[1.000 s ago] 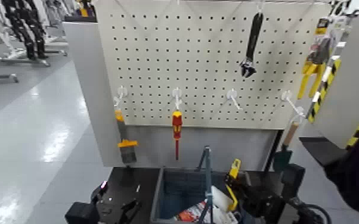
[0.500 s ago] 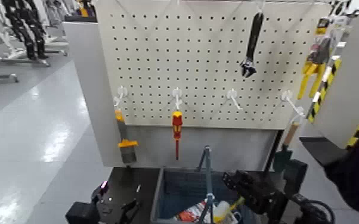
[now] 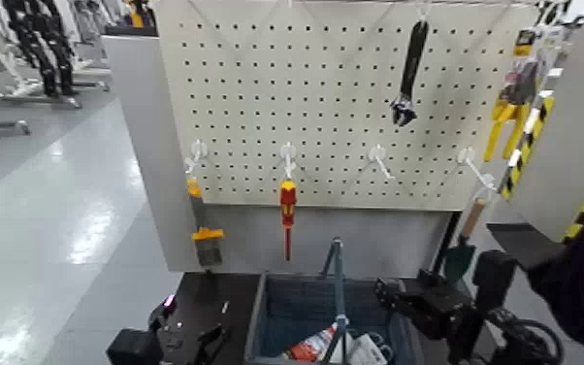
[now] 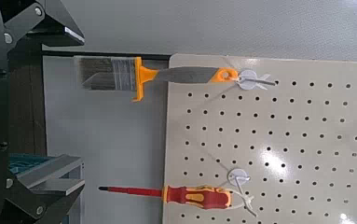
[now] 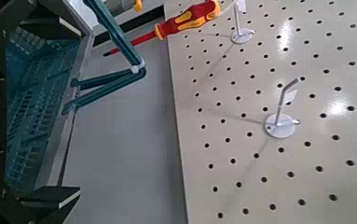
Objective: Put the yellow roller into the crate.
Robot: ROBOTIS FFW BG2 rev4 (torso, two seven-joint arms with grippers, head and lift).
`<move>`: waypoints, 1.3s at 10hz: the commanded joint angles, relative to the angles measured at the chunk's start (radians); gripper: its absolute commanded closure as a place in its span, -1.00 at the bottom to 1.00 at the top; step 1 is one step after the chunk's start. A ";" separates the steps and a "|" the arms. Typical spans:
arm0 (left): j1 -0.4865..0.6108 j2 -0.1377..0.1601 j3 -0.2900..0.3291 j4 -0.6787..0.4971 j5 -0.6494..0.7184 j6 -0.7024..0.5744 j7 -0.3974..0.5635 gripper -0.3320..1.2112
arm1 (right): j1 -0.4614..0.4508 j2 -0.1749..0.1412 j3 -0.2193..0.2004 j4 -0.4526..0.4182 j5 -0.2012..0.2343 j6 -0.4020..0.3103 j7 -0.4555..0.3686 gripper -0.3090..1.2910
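Note:
The dark blue-grey crate [image 3: 301, 306] stands at the bottom centre of the head view, its thin handle bar [image 3: 338, 291] upright. A whitish piece [image 3: 362, 348] lies low in the crate's near right corner; I cannot tell whether it is the yellow roller's sleeve, and no yellow handle shows. My right gripper [image 3: 403, 294] hangs open and empty just right of the crate's rim; its wrist view shows both fingers wide apart [image 5: 69, 107] over the crate's lattice [image 5: 27, 93]. My left gripper [image 3: 187, 342] is open and parked left of the crate.
A white pegboard [image 3: 335, 97] stands behind the crate with a red-and-yellow screwdriver [image 3: 287, 209], a brush with a yellow band [image 3: 204, 233], a black wrench [image 3: 409, 73], yellow pliers [image 3: 507, 112] and an empty hook [image 3: 378, 155]. A wooden-handled tool [image 3: 466, 243] hangs at the right.
A second ago my right gripper held the yellow roller over the crate's right side. The roller dropped into the crate, and the gripper has opened and drawn back to the right.

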 commanded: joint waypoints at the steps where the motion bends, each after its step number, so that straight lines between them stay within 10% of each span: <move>1: 0.002 -0.002 0.003 0.000 0.000 0.000 0.000 -0.28 | 0.044 0.012 0.001 -0.042 0.047 -0.092 -0.043 -0.54; 7: 0.006 0.002 0.004 -0.005 0.002 -0.002 0.000 -0.28 | 0.185 0.040 0.027 -0.065 0.087 -0.435 -0.236 -0.51; 13: 0.009 0.002 0.007 -0.009 0.003 -0.002 0.000 -0.28 | 0.277 0.077 0.054 -0.040 0.135 -0.585 -0.377 -0.51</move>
